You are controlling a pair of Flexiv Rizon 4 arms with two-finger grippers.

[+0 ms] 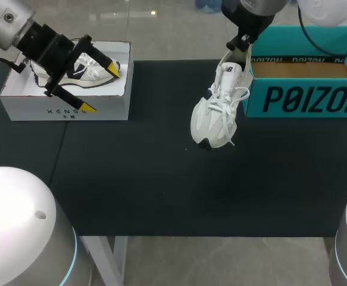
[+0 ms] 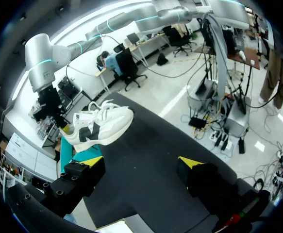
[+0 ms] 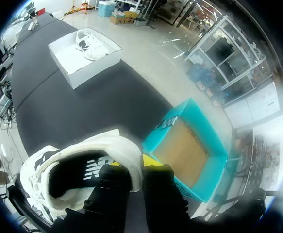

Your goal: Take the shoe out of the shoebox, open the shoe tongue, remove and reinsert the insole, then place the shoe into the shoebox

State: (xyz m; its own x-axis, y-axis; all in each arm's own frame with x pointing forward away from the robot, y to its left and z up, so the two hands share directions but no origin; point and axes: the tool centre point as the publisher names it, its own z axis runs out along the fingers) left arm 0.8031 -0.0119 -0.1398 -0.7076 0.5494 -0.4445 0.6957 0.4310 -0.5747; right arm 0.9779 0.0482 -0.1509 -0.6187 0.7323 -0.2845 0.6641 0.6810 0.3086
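A white sneaker (image 1: pixel 218 110) hangs toe-down over the black mat, just left of the teal shoebox (image 1: pixel 304 98). My right gripper (image 1: pixel 240 47) is shut on its heel collar. In the right wrist view one finger is inside the sneaker (image 3: pixel 78 170) and the other outside, with the right gripper (image 3: pixel 142 167) pinching the heel wall. The teal shoebox (image 3: pixel 170 121) lies open ahead, showing a brown floor. My left gripper (image 1: pixel 102 89) stands open over the white box (image 1: pixel 66 107) at the far left. From the left wrist view, the left gripper (image 2: pixel 141 162) holds nothing and the sneaker (image 2: pixel 100 127) is far ahead.
The white box (image 3: pixel 90 60) holds a second light sneaker (image 1: pixel 87 68). Black mat (image 1: pixel 161 179) covers the table between the two boxes and toward the front edge.
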